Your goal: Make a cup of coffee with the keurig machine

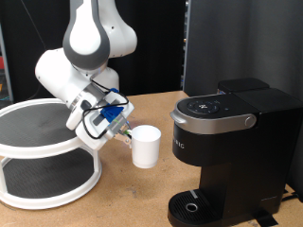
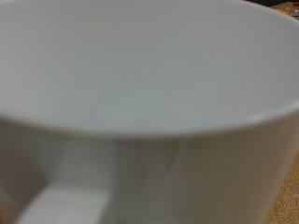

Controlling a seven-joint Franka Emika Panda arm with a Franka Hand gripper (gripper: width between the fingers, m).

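The white cup (image 1: 145,147) stands upright in the middle of the wooden table, to the exterior view's left of the keurig machine (image 1: 232,142). The gripper (image 1: 127,135) reaches in from the left and its fingertips are at the cup's left side, touching or nearly touching it. In the wrist view the cup (image 2: 149,75) fills the frame, very close, with its handle (image 2: 61,196) showing; no fingers show there. The machine is black with a silver-grey lid handle, its lid is down, and its round drip base (image 1: 194,204) has nothing on it.
A round two-tier white stand (image 1: 43,151) with dark shelves sits at the exterior view's left, close behind the arm. A black panel (image 1: 237,43) stands behind the machine. Bare wooden table (image 1: 133,194) lies in front of the cup.
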